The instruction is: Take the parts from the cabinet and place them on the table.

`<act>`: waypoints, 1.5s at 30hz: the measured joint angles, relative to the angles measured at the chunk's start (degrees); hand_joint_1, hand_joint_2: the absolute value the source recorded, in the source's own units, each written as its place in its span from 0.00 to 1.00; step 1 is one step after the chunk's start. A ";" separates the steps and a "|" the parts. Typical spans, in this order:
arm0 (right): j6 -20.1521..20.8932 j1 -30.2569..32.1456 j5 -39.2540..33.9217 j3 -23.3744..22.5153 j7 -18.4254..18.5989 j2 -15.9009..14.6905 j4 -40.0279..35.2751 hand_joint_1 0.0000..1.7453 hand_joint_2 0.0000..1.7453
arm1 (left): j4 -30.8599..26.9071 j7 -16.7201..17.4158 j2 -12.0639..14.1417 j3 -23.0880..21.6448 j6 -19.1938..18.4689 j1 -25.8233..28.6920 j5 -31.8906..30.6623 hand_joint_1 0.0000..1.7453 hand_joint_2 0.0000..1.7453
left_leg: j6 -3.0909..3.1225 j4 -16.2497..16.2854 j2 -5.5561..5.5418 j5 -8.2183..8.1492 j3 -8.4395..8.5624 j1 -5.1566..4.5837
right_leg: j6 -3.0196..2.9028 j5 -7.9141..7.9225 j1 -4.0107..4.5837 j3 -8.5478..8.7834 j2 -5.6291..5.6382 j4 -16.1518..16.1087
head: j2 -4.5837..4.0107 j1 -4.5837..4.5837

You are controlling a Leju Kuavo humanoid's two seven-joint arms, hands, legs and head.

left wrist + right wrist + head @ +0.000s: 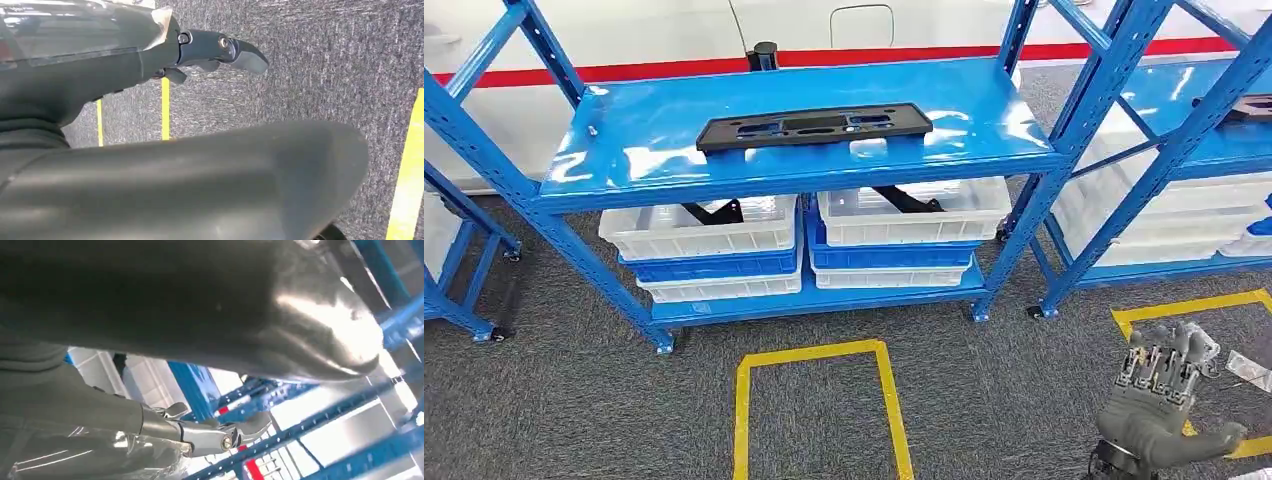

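Right hand (1162, 400): raised at 5 o'clock in the head view, fingers apart, holding nothing; left hand (150, 65): over grey carpet, fingers extended, nothing held. Black flat part (814, 126): lying on the blue rack's top shelf (984, 110) at 11 o'clock from the right hand, well apart. Step, as judged: approach, before any grasp; next move calls for closing on the rack and reaching up to the part's near edge.

The robot's grey right hand (1159, 400) has metallic silver fingers (1162, 362); the left hand (150, 165) has a thick grey thumb (smooth, rounded) and dark fingers (225, 50) with small screws.
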 joint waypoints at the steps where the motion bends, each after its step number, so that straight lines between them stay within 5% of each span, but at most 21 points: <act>1: -1.11 0.23 1.29 0.87 -0.22 0.00 -0.94 0.00 0.00 | -0.02 0.00 0.00 0.15 0.00 -0.02 0.00 0.00 0.00 | 0.00 0.00 0.00 0.00 0.00 0.00 | 0.00 0.00 0.00 0.00 0.00 0.00 | 0.00 0.00; 21: -24.40 4.08 30.30 21.19 -3.50 -1.99 -18.07 0.00 0.00 | 0.00 -0.28 -0.39 2.23 -0.31 -0.44 0.07 0.00 0.00 | 0.00 0.00 0.00 0.00 0.00 0.00 | 0.00 0.00 0.00 0.00 0.00 0.00 | 0.00 0.00; 29: -30.73 4.25 41.33 29.55 -3.36 -3.91 -21.40 0.00 0.00 | 0.00 -0.35 -0.55 2.84 -0.02 -0.72 0.17 0.00 0.00 | 0.00 0.00 0.00 0.00 -0.01 0.00 | 0.00 0.00 0.00 0.00 0.00 0.00 | 0.00 0.00; 36: -36.81 3.60 51.60 37.37 -2.27 -5.60 -23.27 0.00 0.00 | 0.00 -1.03 -0.87 3.82 4.46 -1.03 0.94 0.00 0.00 | 0.89 -0.03 -0.09 -0.26 -0.20 -0.41 | 0.64 0.18 -0.40 0.10 -0.01 -0.54 | 0.00 -0.09; 38: -38.93 3.43 54.16 38.97 -2.03 -6.38 -23.78 0.00 0.00 | 0.00 -1.44 -1.33 4.04 6.82 -1.19 1.38 0.00 0.00 | 1.39 -1.80 0.02 0.65 1.10 0.40 | 0.81 -0.44 -0.12 -0.80 0.03 1.18 | 0.00 0.13; 40: -40.85 3.27 56.06 40.26 -1.83 -7.06 -23.80 0.00 0.00 | 0.00 -1.68 -1.53 4.59 9.01 -1.32 1.92 0.00 0.00 | 1.63 -1.77 0.13 0.72 1.09 0.61 | 0.34 -3.53 -0.04 -5.22 0.09 9.29 | 0.00 0.33; 42: -41.87 3.46 56.71 40.97 -1.75 -7.52 -23.80 0.00 0.00 | 0.02 -1.68 -1.81 4.83 10.12 -1.29 2.03 0.00 0.00 | 1.63 -1.75 0.10 0.40 1.16 0.61 | 0.55 -5.44 -0.20 -9.99 0.10 17.35 | 0.00 0.33; 43: -42.07 3.47 56.87 41.26 -1.68 -7.78 -23.78 0.00 0.00 | 0.02 -1.68 -1.84 4.92 10.36 -1.27 2.05 0.00 0.00 | 1.45 -1.75 0.06 0.16 1.39 0.69 | 1.01 -4.82 -0.27 -10.73 0.09 17.69 | 0.00 0.33; 45: -42.29 3.46 56.98 41.66 -1.66 -7.96 -23.78 0.00 0.00 | 0.02 -1.57 -1.99 5.20 10.64 -1.23 2.21 0.00 0.00 | 0.87 -1.70 -0.04 -0.62 2.44 1.06 | 2.69 -0.41 -0.63 -7.78 0.04 10.20 | 0.00 0.35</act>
